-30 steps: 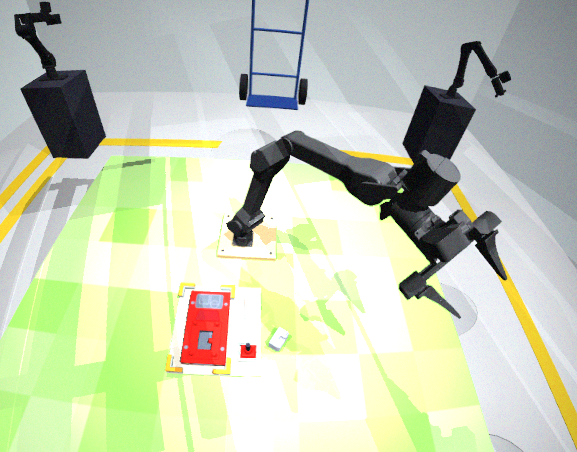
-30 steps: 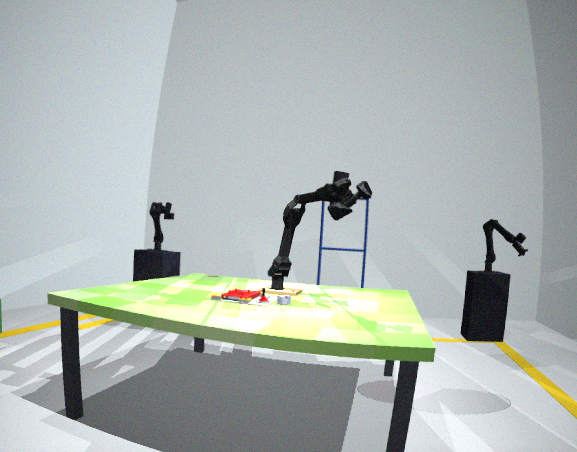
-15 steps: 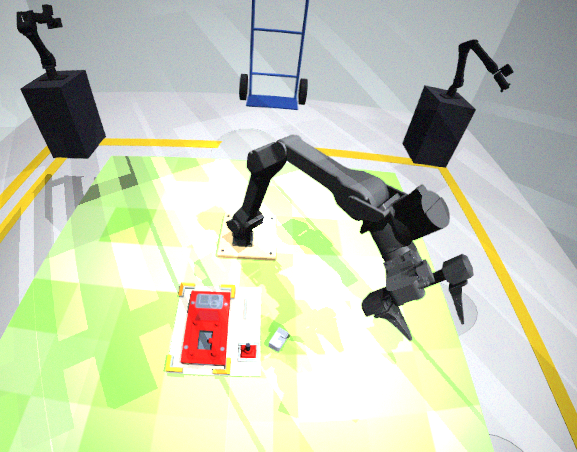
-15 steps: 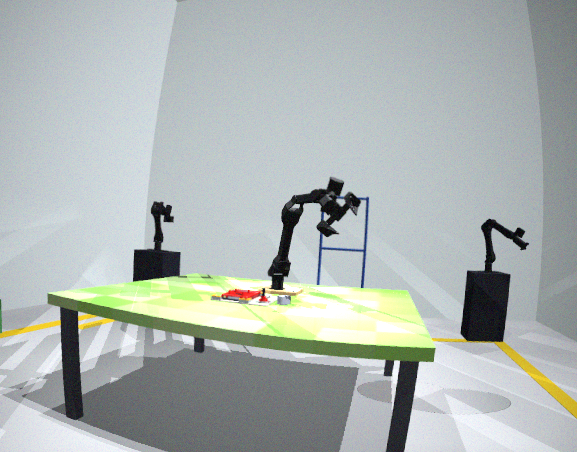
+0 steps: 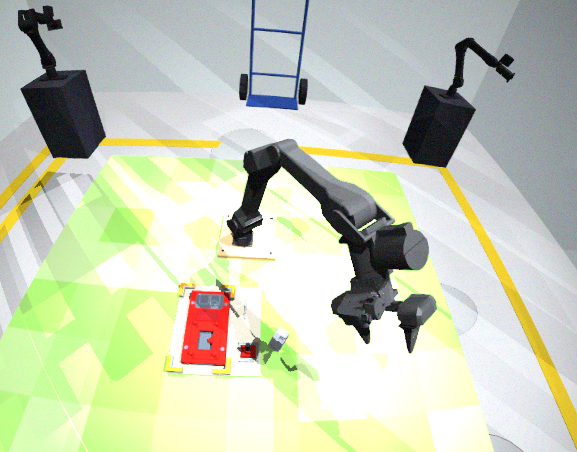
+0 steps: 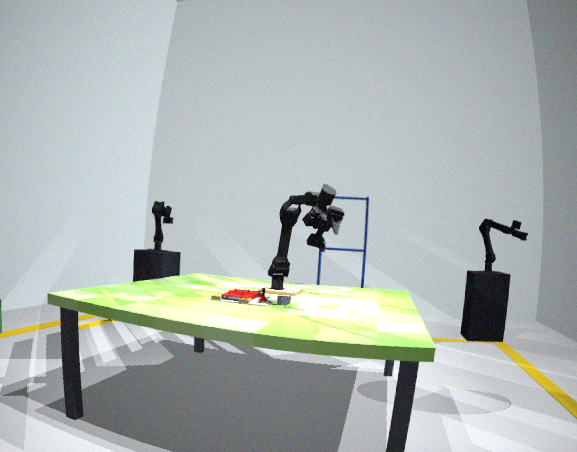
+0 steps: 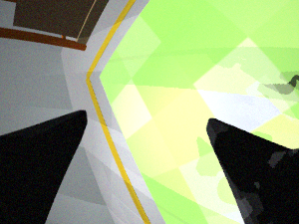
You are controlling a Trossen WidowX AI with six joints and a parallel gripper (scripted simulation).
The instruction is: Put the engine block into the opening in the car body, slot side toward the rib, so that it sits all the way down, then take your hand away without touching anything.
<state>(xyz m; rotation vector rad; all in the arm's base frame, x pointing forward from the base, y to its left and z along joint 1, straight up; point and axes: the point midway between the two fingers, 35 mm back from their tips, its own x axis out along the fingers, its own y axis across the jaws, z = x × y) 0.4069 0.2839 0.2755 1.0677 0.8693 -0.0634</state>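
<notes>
Presently one gripper (image 5: 389, 345) (image 6: 328, 241) (image 7: 149, 119) hangs high at right, two fingers wide apart, nothing between them. One engine block (image 5: 278, 338) (image 6: 284, 300) lies on the surface (image 5: 112, 400) (image 6: 237, 325) (image 7: 174, 113), right of one car body (image 5: 207, 320) (image 6: 241, 294) with one opening (image 5: 204, 340). Step in hand, judged: approach before grasping. Next move: travel left, descend, align fingers with the block. Yellow corner brackets: four (image 5: 174, 369).
</notes>
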